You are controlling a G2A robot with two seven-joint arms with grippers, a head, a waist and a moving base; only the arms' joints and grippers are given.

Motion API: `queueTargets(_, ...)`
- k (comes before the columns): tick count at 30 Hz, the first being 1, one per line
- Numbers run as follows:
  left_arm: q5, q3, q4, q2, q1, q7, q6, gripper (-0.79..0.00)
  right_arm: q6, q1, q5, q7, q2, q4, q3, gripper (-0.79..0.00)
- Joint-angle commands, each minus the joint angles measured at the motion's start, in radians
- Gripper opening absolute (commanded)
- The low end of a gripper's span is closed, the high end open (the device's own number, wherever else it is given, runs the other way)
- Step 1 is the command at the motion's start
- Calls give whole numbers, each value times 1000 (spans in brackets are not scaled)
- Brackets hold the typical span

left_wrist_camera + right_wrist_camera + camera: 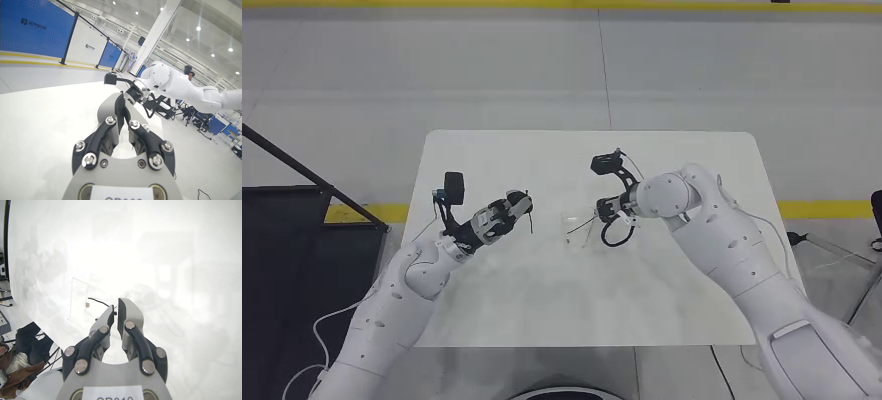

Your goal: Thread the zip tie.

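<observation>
My right gripper (115, 305) is shut on a thin black zip tie (98, 301), whose free end curves out past the fingers over a clear flat tray (71, 298). From above, the right gripper (599, 213) hovers at mid-table with the zip tie (580, 228) pointing toward the left arm. My left gripper (122, 100) has its pads pressed together. Seen from above, the left gripper (520, 205) has a thin black strip (531, 220) hanging from its tips. The two grippers are a short gap apart.
The clear tray (577, 225) lies on the white table (682, 300) between the grippers, with a small brown speck (87, 304) in it. A looped black cable (617, 236) hangs from the right wrist. The table is bare around the arms.
</observation>
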Motion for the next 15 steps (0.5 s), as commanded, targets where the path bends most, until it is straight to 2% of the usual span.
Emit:
queueTargets(1,0,0,0,0,0,0,0,-785,-3,0,0,0,-2,2,1,-720)
queueTargets(3,0,0,0,0,0,0,0,-785,-5,0,-3,0,-3,3,3,-736)
queueTargets(5,0,0,0,0,0,0,0,-785,-6,0,-5,0,-3,4,5,-785)
queueTargets(15,0,0,0,0,0,0,0,-785,-15,-15,-4,-8,3,-10,40,-785)
